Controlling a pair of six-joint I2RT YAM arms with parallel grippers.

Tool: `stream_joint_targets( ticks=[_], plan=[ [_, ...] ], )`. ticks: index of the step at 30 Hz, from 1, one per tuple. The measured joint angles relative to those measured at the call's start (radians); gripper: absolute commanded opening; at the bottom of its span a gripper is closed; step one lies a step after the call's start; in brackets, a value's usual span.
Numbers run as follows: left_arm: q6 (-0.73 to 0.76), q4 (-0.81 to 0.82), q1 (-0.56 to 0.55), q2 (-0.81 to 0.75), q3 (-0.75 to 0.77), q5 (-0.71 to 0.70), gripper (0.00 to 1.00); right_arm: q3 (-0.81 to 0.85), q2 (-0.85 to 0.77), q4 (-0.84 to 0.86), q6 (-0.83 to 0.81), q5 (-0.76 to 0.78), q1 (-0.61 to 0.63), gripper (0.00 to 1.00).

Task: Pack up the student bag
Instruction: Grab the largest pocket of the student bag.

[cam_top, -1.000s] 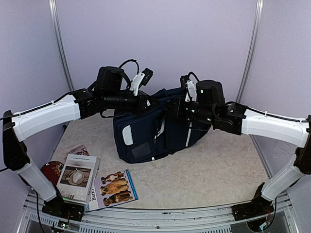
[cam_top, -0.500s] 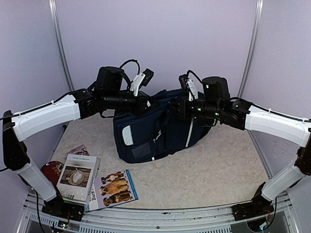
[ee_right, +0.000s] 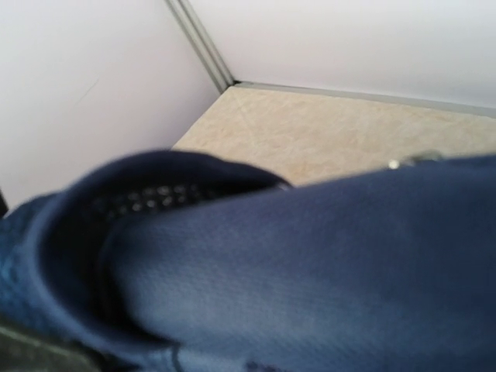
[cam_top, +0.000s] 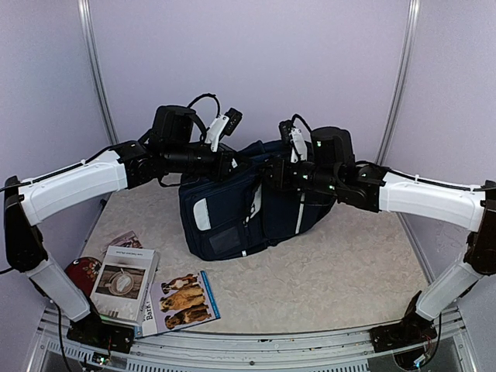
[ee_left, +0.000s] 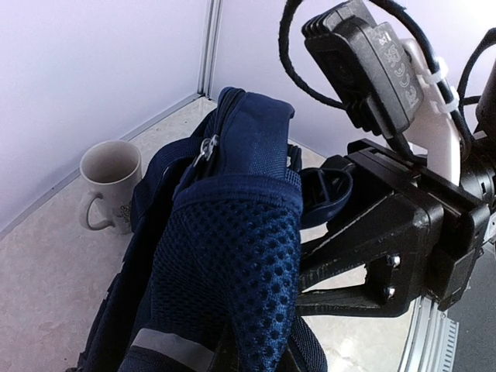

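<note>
I found the bag (cam_top: 232, 217) slumped on the surface (cam_top: 349, 271), its top edge directly at both sets of fingers. The left fingers (cam_top: 231, 161) were closed narrow, apparently pinching fabric at that edge. The right fingers (cam_top: 267, 172) sat close against cloth; I could not tell their width. I judged the bag soft and floppy, best held by its rim.
</note>
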Motion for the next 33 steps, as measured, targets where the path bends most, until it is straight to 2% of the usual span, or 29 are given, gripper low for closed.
stream_joint_targets(
  ticks=[3, 6, 14, 21, 29, 33],
  plan=[
    [0.000, 0.000, 0.002, 0.000, 0.000, -0.004, 0.00, 0.010, 0.011, -0.001, 0.006, 0.039, 0.015, 0.14],
    [0.001, 0.000, 0.002, 0.000, 0.000, -0.003, 0.00, 0.010, 0.018, -0.001, 0.016, 0.055, 0.026, 0.07],
    [0.001, 0.000, 0.002, 0.000, 0.000, 0.005, 0.00, 0.010, 0.011, -0.002, 0.014, 0.024, 0.030, 0.14],
    [0.001, -0.001, 0.002, -0.001, 0.000, 0.027, 0.00, 0.000, -0.012, -0.012, 0.000, -0.003, 0.029, 0.15],
    [0.005, -0.004, 0.000, -0.003, 0.000, 0.031, 0.00, -0.018, -0.025, 0.003, -0.011, -0.026, 0.026, 0.10],
    [0.008, -0.006, -0.006, -0.005, 0.000, 0.039, 0.00, -0.057, -0.053, 0.031, -0.014, -0.058, 0.020, 0.03]
  ],
)
